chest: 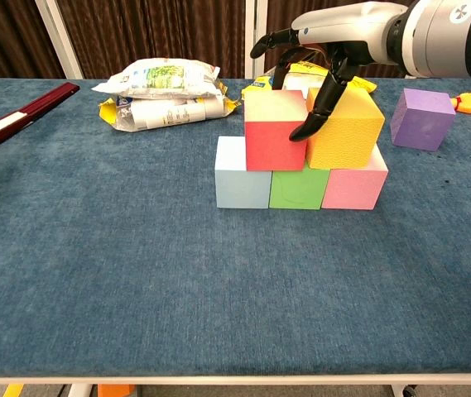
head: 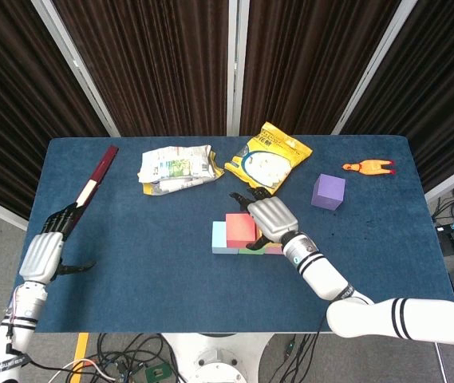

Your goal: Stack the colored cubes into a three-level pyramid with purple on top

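Both arms are clad in smooth white shells, with black bands ringing the forearm and wrist segments. The right hand has a silver-grey, ribbed metallic back plate and slim black fingers with rounded tips. The left hand matches it: a pale silver back with lengthwise ridges and dark fingers. In the chest view the right forearm shows as a glossy white cylinder with a black ring and small dark screw heads.
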Robot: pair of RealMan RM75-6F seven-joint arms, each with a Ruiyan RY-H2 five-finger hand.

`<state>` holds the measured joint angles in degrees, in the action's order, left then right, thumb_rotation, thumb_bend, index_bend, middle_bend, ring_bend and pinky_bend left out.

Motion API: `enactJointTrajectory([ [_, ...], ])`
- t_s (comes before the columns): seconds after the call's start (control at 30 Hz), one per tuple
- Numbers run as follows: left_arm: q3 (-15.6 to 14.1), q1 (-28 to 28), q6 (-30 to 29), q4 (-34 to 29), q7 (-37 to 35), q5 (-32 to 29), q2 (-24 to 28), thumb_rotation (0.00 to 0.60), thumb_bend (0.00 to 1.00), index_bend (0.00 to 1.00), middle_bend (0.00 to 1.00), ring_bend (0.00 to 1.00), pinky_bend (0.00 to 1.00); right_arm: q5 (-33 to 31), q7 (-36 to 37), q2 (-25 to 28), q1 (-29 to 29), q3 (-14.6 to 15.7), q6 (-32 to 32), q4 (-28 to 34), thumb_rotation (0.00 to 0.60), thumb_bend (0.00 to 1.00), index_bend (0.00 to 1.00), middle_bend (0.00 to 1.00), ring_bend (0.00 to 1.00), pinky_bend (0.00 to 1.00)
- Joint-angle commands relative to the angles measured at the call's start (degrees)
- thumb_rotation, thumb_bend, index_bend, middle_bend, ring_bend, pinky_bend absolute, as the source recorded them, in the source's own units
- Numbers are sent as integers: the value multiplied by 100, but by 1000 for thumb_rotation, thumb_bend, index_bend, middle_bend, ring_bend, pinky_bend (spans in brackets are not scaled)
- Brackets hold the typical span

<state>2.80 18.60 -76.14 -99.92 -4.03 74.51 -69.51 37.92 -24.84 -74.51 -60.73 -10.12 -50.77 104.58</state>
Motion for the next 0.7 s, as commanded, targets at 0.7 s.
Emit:
enactJointTrajectory([
  [0.7, 112, -137, 180, 86, 27, 52, -94, 600, 93, 19, 0, 0, 6, 133, 126, -138, 49, -63, -165, -114, 600, 83, 0, 429, 0, 0],
])
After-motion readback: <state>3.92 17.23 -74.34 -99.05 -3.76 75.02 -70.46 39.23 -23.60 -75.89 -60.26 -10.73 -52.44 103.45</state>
